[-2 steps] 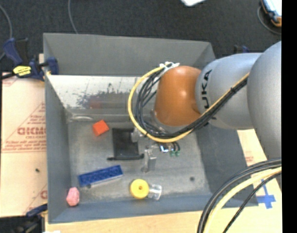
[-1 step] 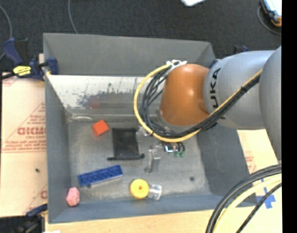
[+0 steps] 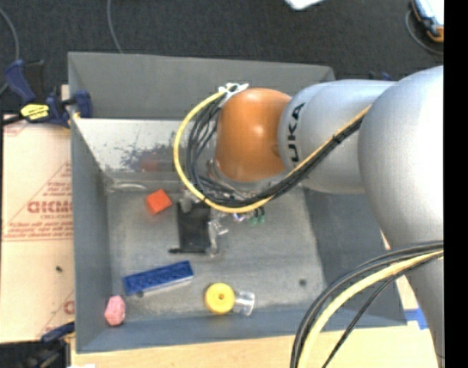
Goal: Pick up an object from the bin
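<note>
The claw [image 3: 194, 240] sits low in the bin [image 3: 310, 244]; whether it is spread or closed cannot be told. Nothing looks picked yet: 1 orange block [image 3: 158, 202] lies just beside it.

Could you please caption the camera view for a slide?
Robot hand in the grey bin, between an orange block and a blue brick.

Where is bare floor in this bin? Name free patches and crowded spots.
Free: floor right of the gripper, up to the right wall; a smaller patch between orange block and blue brick. Crowded: front edge, with pink lump, brick, yellow cap.
</note>
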`<action>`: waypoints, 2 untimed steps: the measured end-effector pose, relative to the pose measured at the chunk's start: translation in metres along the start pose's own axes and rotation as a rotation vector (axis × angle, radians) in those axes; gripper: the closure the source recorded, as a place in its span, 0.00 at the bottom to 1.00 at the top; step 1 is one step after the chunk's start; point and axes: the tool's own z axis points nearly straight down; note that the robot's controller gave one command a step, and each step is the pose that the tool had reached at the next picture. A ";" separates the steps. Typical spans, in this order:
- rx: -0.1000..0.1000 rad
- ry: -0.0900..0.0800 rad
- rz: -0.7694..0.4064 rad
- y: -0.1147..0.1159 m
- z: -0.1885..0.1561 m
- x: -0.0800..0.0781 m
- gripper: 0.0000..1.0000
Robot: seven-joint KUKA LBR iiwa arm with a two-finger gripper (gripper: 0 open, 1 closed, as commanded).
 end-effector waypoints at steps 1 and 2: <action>-0.002 0.003 0.179 0.026 0.017 0.007 0.00; 0.000 -0.007 0.285 0.019 0.024 -0.009 1.00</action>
